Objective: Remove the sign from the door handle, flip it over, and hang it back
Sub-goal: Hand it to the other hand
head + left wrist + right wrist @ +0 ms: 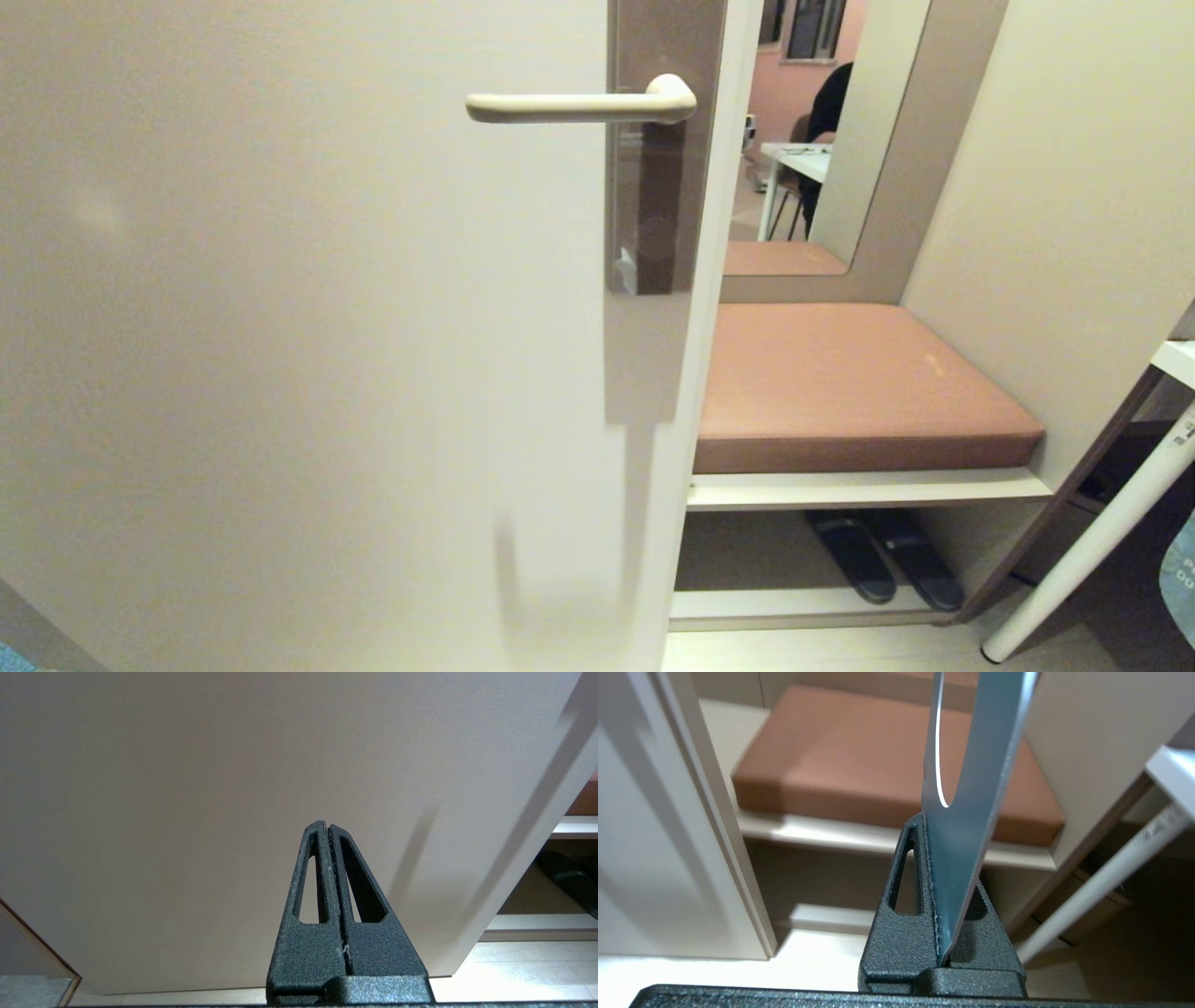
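The cream door handle [579, 105] juts out level from its brown-grey plate [665, 187] near the door's edge, and nothing hangs on it. My right gripper [931, 826] is shut on the sign [971, 765], which stands edge-on with its blue face and long hole showing, over by the bench and off the handle. In the head view only a blue corner of the sign [1179, 579] with white letters shows at the lower right edge, and neither arm appears. My left gripper [327, 826] is shut and empty, pointing at the lower part of the door.
The pale door [280, 327] fills the left half. To its right is a bench with a brown cushion [859, 383], with dark slippers [882, 555] beneath. A white table leg [1102, 532] slants at the far right. A panel above the bench shows a seated person [826, 103].
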{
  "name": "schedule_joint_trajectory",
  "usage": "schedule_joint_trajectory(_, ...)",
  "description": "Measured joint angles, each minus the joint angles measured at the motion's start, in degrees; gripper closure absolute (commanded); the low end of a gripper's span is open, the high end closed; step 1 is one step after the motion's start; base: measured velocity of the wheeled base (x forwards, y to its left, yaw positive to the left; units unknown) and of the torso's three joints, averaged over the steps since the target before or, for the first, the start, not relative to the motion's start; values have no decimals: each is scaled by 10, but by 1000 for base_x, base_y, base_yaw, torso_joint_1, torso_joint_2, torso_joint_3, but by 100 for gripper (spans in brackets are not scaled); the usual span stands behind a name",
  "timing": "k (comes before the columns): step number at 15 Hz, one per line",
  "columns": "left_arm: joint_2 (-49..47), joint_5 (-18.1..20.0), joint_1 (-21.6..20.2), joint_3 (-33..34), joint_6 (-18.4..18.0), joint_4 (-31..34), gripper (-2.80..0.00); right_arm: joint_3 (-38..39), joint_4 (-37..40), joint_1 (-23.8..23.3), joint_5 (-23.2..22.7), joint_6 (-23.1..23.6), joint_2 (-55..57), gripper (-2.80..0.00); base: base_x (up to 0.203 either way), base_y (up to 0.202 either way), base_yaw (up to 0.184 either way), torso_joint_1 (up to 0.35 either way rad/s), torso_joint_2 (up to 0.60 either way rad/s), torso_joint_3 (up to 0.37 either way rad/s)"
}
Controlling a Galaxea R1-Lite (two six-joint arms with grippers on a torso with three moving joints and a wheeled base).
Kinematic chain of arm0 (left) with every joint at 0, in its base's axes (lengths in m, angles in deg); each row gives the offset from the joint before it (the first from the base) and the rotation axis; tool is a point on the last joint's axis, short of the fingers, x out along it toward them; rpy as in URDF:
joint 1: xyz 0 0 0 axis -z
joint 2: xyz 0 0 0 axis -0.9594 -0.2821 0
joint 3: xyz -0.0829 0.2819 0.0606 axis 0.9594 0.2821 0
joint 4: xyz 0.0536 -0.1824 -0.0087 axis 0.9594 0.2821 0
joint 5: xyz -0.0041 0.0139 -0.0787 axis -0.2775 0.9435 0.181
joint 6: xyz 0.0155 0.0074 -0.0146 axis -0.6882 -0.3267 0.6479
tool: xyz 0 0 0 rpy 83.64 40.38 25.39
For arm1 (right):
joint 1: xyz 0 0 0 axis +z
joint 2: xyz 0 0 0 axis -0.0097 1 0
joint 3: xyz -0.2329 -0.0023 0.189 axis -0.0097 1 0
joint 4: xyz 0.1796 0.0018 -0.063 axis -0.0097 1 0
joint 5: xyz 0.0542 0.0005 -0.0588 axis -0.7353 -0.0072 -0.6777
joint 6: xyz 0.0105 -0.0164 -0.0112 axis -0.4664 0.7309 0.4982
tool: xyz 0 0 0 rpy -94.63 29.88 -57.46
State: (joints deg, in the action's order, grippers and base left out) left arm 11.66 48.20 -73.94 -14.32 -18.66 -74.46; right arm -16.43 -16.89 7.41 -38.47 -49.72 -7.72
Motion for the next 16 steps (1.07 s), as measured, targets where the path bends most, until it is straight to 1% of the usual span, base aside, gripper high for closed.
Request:
schedule_joint_trajectory(1,0,0,0,0,0,0,0,22,2,-13,-16,7,-27,0,0,0,0,0,0,0)
schedule_joint_trajectory(3,0,0,0,0,0,0,0,58,3,-40,-68,14,-75,0,0,0,0,0,0,0)
schedule_joint_trajectory(4,0,0,0,0,0,0,0,78,1,-51,-86,15,-92,0,0,0,0,0,0,0)
schedule_joint_trajectory(5,0,0,0,0,0,0,0,95,-1,-61,-93,16,-108,0,0,0,0,0,0,0)
schedule_joint_trajectory(7,0,0,0,0,0,0,0,118,8,-78,-97,15,-142,0,0,0,0,0,0,0)
schedule_joint_trajectory(9,0,0,0,0,0,0,0,125,50,-86,-96,13,-173,0,0,0,0,0,0,0)
schedule_joint_trajectory(11,0,0,0,0,0,0,0,127,89,-87,-96,10,-202,0,0,0,0,0,0,0)
schedule_joint_trajectory(16,0,0,0,0,0,0,0,128,123,-85,-102,-8,-263,0,0,0,0,0,0,0)
